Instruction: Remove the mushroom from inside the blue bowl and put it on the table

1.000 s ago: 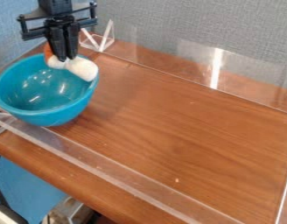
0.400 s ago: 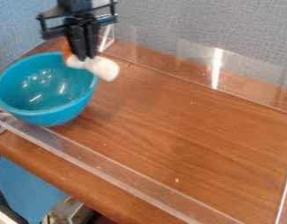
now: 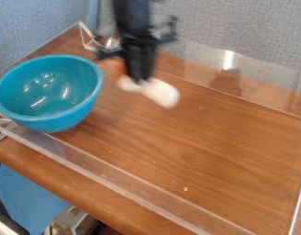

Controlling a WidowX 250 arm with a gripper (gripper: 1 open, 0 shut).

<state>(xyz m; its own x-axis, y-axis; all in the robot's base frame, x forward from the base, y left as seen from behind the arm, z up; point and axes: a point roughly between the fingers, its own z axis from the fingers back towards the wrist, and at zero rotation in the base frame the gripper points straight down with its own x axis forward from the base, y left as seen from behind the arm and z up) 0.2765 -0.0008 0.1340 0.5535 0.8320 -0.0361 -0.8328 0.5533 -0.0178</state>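
The blue bowl (image 3: 45, 91) sits at the left of the table (image 3: 202, 138), with nothing visible inside it. My gripper (image 3: 140, 77) hangs pointing down over the wood just right of the bowl, blurred by motion. It is shut on the mushroom (image 3: 152, 89), whose cream-white stem sticks out below and to the right of the fingers; a bit of orange cap shows at their left. The mushroom is off the tabletop.
Low clear acrylic walls (image 3: 227, 64) run along the table's edges, one at the back and one along the front (image 3: 104, 179). The wood surface stretches to the right of the gripper.
The gripper has carried the mushroom from above the bowl's right rim out to the right, over the wood. The bowl has stayed where it was.
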